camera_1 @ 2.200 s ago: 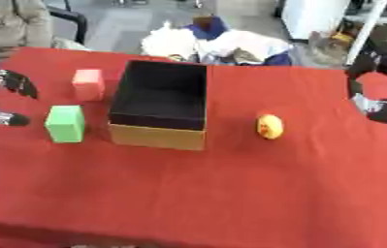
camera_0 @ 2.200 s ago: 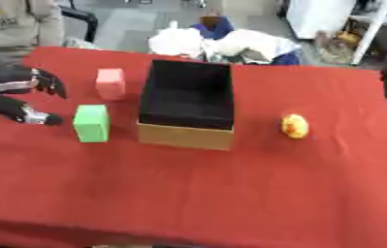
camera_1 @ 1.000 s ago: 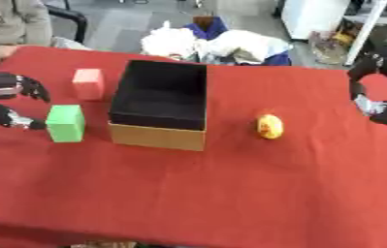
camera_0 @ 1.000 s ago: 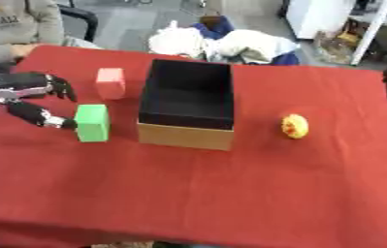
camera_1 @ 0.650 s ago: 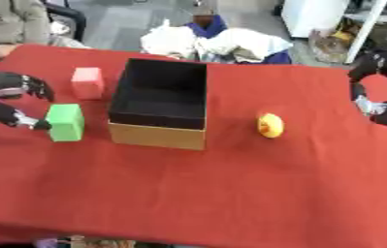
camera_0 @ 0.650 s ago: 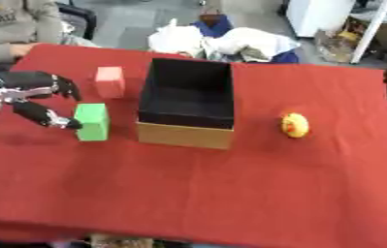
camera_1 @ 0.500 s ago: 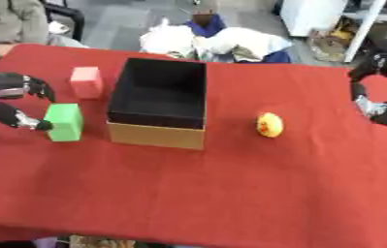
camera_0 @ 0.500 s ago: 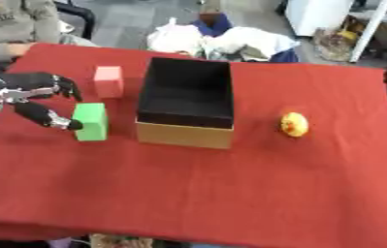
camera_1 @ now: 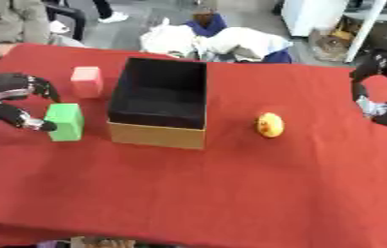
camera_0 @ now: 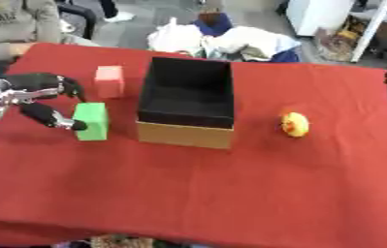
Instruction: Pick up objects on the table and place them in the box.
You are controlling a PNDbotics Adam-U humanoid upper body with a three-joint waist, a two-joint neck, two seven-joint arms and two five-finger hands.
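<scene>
A green block [camera_0: 91,121] stands on the red table [camera_0: 196,189], left of an open black-lined cardboard box [camera_0: 187,107]. My left hand [camera_0: 35,97] is spread open around the block's left side, its thumb tip touching the block's near left face and its fingers arched above the far side. Just beyond the green block sits a pink block [camera_0: 109,82]. To the right of the box lies a small yellow and orange object [camera_1: 269,125]. My right hand [camera_1: 381,87] hovers open at the right edge, well away from it.
A person in a grey top [camera_0: 14,24] sits at the far left corner. White and blue bags [camera_0: 222,38] lie on the floor behind the table. The table top lies well below my right hand.
My left hand has moved right from the table's left edge up to the green block and spread around it. The right hand has stayed in place.
</scene>
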